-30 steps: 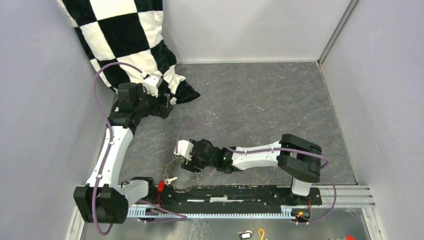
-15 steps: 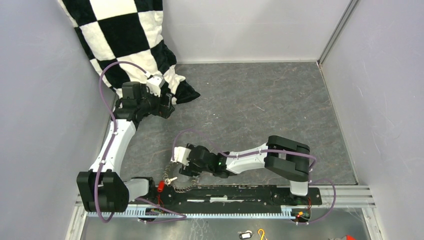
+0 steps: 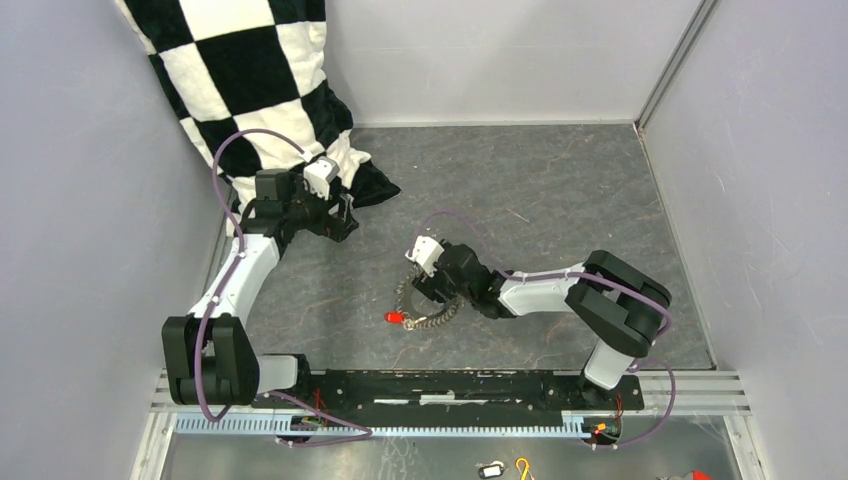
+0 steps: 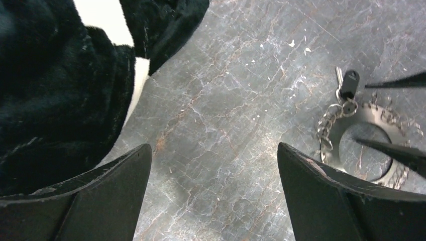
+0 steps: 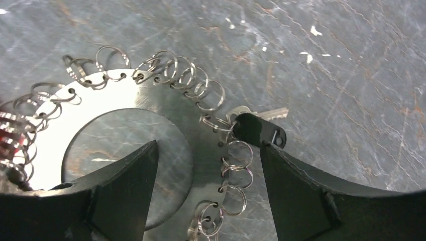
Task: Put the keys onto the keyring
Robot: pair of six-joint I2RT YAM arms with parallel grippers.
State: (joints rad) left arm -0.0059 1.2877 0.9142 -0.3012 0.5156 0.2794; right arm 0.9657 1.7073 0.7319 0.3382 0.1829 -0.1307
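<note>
Keyring point(image 5: 161, 100): lying flat on the table point(image 3: 560, 190), under the right gripper point(image 5: 207, 150).
Black key point(image 5: 258, 129): seemingly hanging from a small loop at the ring's 12 o'clock edge.
Red key point(image 3: 394, 318): sitting at the ring's 8 o'clock edge; whether it is linked is unclear.
Right gripper: jaws spread, straddling the ring's band, clamping nothing.
Left gripper point(image 4: 213, 146): gaping empty, hovering near the checkered cloth point(image 3: 250, 70).
Remaining: probably checking the red key.

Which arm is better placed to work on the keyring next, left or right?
Right, probably. The right gripper, open, straddles the keyring beside the black key; the left gripper hangs open by the checkered cloth, away from it.
</note>
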